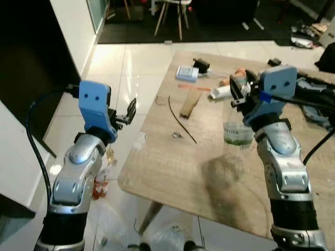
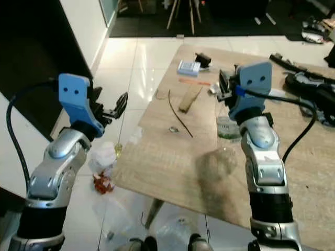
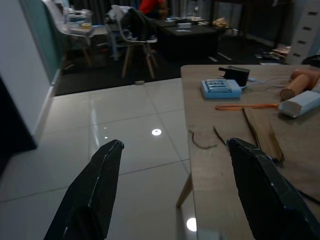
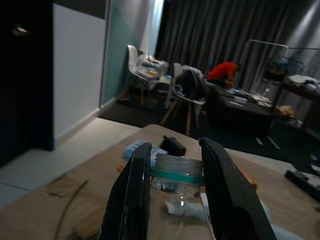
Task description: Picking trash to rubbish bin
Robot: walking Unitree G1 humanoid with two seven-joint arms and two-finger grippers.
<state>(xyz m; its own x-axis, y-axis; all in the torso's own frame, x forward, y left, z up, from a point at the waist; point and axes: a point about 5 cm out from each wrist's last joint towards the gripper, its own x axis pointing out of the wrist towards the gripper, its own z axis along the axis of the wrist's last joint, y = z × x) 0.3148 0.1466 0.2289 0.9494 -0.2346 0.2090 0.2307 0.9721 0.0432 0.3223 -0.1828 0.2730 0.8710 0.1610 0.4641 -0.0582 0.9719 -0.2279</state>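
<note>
Gripping the plastic bottle (image 4: 176, 200) above the table (image 1: 172, 172), right gripper (image 4: 175, 165) looked mid-pickup, bin carry next; left gripper (image 3: 175, 190) gaped empty beside it.

plastic bottle (image 4: 176, 200) base cut off by edge

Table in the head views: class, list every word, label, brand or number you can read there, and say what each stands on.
None can be read.
Blue-and-white box: any print too small.
White tube: any print blurred.
Clear bottle held in the right pincer: green band, no legible text.
</note>
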